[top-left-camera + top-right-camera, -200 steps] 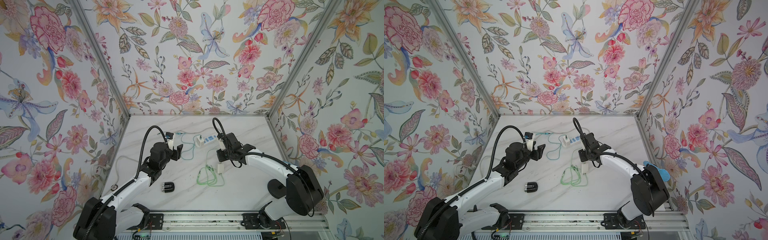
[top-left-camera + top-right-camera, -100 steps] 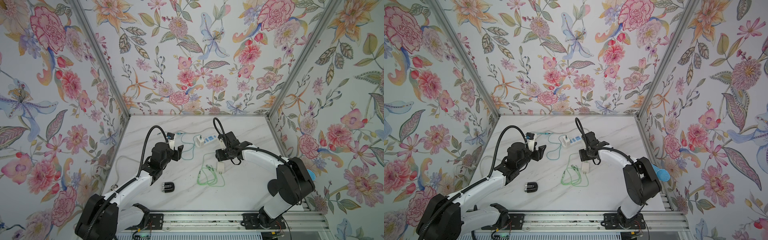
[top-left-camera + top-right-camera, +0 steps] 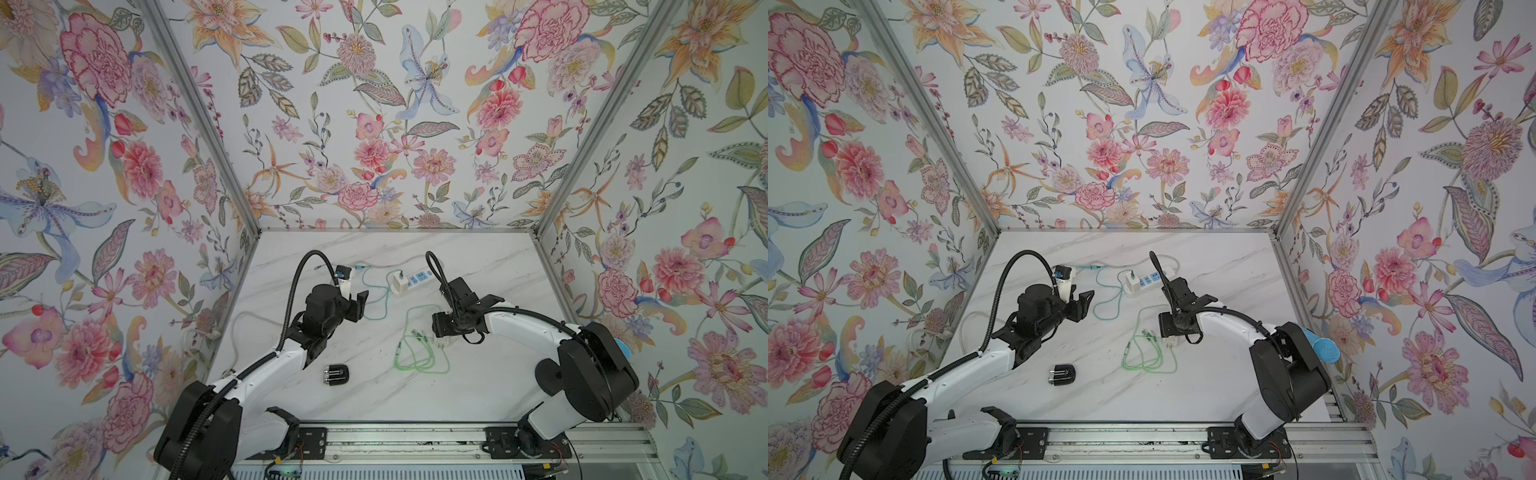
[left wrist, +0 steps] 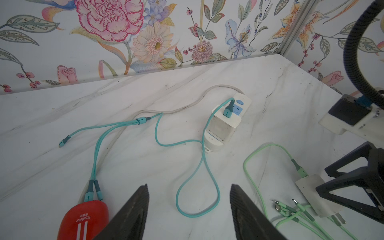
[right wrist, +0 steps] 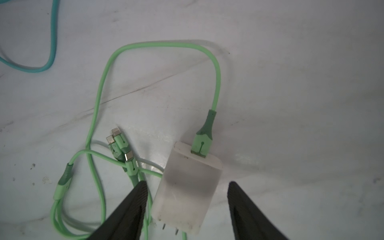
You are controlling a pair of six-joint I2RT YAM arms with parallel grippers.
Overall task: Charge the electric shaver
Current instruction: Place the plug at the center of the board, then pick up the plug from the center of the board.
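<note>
Shaver (image 4: 83, 220), red, lay on left of table (image 4: 270, 83) just beside left claw (image 4: 188, 187), which hung released; two teal connectors (image 4: 94, 190) touched its end, seating unclear; right claw (image 5: 187, 182) stood released, straddling loose green-cable adapter (image 5: 191, 170); step looked like plug-in; next: close right claw on adapter, lift it.

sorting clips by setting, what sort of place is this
Probably a staged robot test booth, not a real room: floral wallpaper panels held in aluminium posts, a marble-look tabletop, and the left arm and right arm mounted on a rail.
</note>
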